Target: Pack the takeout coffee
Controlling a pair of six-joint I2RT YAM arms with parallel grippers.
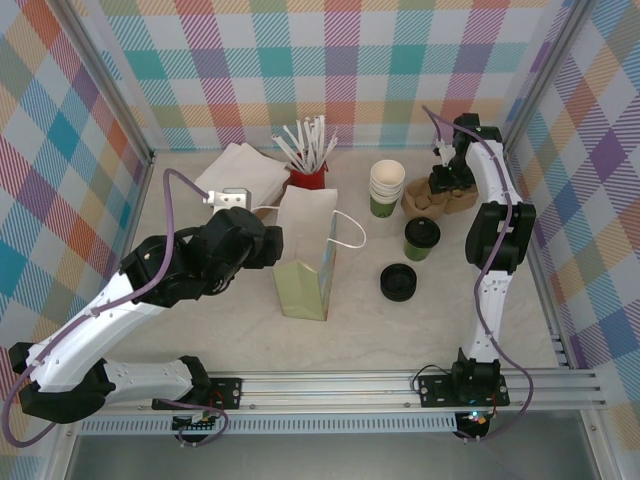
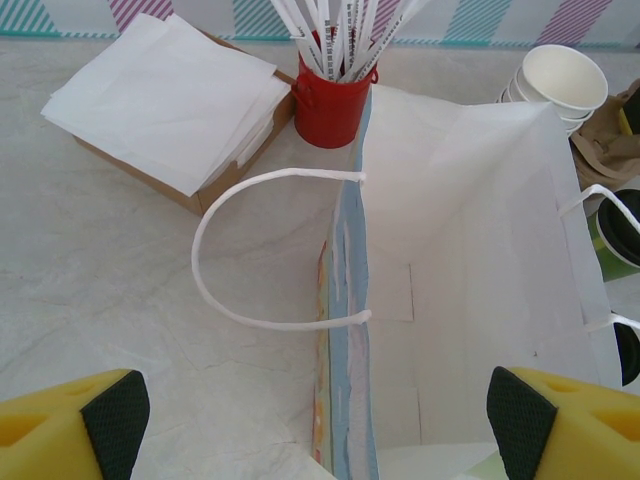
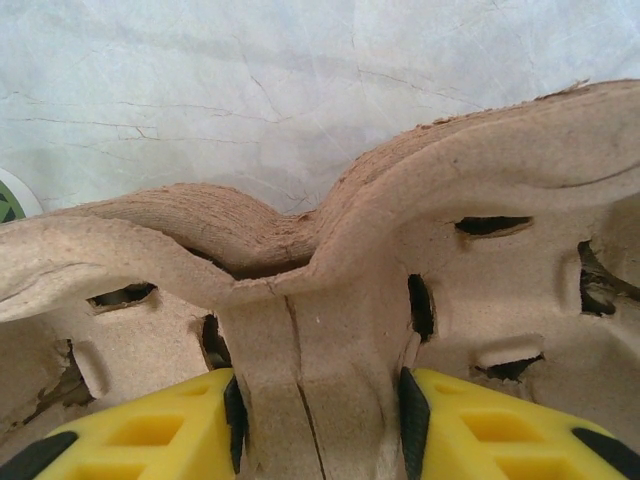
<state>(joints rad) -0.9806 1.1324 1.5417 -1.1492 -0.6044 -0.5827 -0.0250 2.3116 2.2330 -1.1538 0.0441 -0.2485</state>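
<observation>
The takeout coffee (image 1: pixel 421 238) is a green paper cup with a black lid on it, standing right of the white paper bag (image 1: pixel 310 260); its edge also shows in the left wrist view (image 2: pixel 618 240). My left gripper (image 1: pixel 270 245) (image 2: pixel 320 420) is open over the bag's left wall (image 2: pixel 350 330), one finger outside the bag and one over its open mouth. At the back right my right gripper (image 1: pixel 445 180) (image 3: pixel 320 420) is closing on the middle ridge of a brown cardboard cup carrier (image 3: pixel 310 340), with one pad on either side of the ridge.
A stack of nested cups (image 1: pixel 387 188) stands beside the carrier (image 1: pixel 440 200). Black lids (image 1: pixel 398 282) lie in front of the coffee. A red pot of straws (image 1: pixel 308 178) and a pile of white napkins (image 1: pixel 240 172) sit behind the bag. Frame posts line both sides.
</observation>
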